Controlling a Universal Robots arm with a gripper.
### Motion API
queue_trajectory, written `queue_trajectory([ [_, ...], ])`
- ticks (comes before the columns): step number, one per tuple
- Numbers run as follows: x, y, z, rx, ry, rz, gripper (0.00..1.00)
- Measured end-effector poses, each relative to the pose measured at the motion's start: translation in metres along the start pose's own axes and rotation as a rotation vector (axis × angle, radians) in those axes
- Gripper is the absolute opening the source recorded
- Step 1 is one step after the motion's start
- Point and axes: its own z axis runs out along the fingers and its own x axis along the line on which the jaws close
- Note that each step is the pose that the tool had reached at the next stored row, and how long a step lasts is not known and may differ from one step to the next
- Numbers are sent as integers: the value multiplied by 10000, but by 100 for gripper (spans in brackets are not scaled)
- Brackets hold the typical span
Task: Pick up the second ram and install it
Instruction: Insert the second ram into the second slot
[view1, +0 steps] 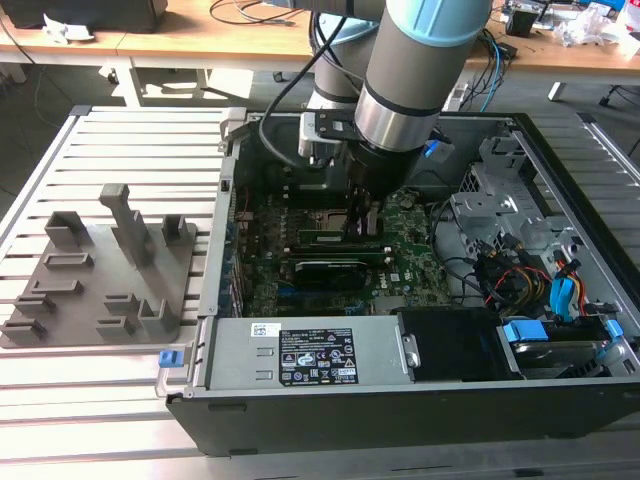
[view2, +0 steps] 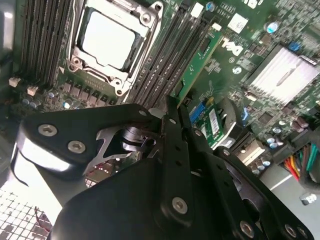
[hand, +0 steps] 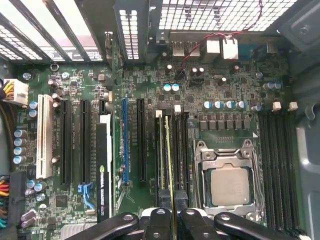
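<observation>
While the arm reaches down into the open computer case (view1: 520, 130), we judge the task to be well along: the gripper (hand: 172, 200) is pinching the second ram (hand: 169, 155), and that stick is held on edge above the memory slots (hand: 161, 150) just beside the processor socket (hand: 229, 186) on the motherboard (hand: 225, 90). In the first wrist view we see the thin board run as a narrow yellowish edge from between the fingertips (hand: 165, 200) up along the slot, so picking up looks done. We cannot tell whether the stick is pressed fully home or whether the slot's latches have closed. In the second wrist view the green edge of the second ram (view2: 197, 67) lies along the dark slots next to the socket, with the black fingers (view2: 172, 130) pressed together on it. In the exterior view the gripper (view1: 362, 215) sits low over the board, in the middle of the case. That case also holds a power supply (view1: 300, 355) along the near side and drive bays with coloured cables (view1: 530, 285) at the exterior view's right. Outside it, at the exterior view's left, the grey holder tray (view1: 95, 275) stands on the slatted table (view1: 60, 400), and we see no stick in its uprights.
</observation>
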Motion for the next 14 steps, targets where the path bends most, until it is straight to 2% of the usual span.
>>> queue_trajectory([
  [1,4,39,38,1,-1,2,14],
  [3,-4,37,100,1,0,1,14],
  [7,-84,35,155,1,-3,1,14],
  [9,-99,29,211,15,-25,202,14],
  [14,-121,22,250,17,-27,210,14],
])
